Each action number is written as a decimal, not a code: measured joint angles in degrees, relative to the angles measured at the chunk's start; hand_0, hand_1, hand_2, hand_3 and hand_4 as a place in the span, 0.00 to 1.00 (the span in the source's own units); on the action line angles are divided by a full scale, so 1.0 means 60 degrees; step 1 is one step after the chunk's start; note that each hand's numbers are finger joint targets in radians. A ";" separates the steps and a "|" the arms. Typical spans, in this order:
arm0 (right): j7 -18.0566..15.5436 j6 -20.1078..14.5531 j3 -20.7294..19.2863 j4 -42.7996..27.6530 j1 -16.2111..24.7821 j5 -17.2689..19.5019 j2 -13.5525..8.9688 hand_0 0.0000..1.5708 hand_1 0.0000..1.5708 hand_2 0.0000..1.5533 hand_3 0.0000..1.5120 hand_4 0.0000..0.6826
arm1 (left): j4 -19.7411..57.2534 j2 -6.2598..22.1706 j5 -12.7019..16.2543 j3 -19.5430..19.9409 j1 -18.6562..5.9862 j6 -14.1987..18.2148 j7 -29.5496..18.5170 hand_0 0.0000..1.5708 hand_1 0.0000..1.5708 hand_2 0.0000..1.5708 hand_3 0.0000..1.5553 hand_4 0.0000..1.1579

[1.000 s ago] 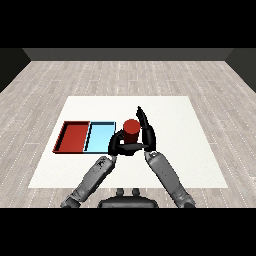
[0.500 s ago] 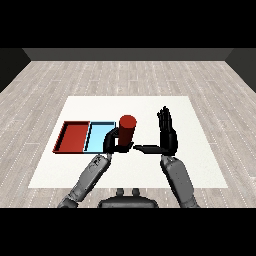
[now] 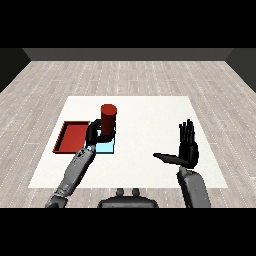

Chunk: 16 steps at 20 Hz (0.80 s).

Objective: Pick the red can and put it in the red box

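The red can [image 3: 108, 119] is upright, held above the light blue tray [image 3: 108, 146]. My left hand [image 3: 94, 134] is curled round the can's lower part from the left. The red tray [image 3: 73, 136] lies just left of the blue one, with nothing in it. My right hand [image 3: 186, 147] is far to the right, raised with straight fingers and the thumb sticking out to the left, holding nothing.
The two trays sit side by side on the left half of the white table [image 3: 145, 115]. A wooden floor surrounds the table.
My left hand has carried the can left, from the table's middle to over the blue tray. My right hand has let go and drawn away to the right, fingers straight.
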 measured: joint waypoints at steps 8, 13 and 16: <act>-0.0642 0.0426 -0.0661 0.0505 0.0684 -0.0357 -0.0149 0.00 0.00 0.00 0.00 0.00 | 0.1769 0.1855 -0.0425 0.1331 -0.0442 -0.0236 0.0691 1.00 1.00 0.99 0.95 0.98; -0.0759 0.0638 -0.0913 0.0895 0.0588 -0.0565 -0.0176 0.00 0.00 0.00 0.00 0.00 | 0.3647 0.2658 -0.0848 0.1923 -0.0606 -0.0224 0.0526 1.00 1.00 1.00 0.96 0.94; -0.0793 0.0687 -0.0794 0.0820 0.0662 -0.0483 -0.0114 0.00 0.00 0.00 0.00 0.00 | 0.5143 0.3065 -0.1019 0.2313 -0.0963 -0.0430 0.0083 1.00 1.00 0.98 0.92 0.88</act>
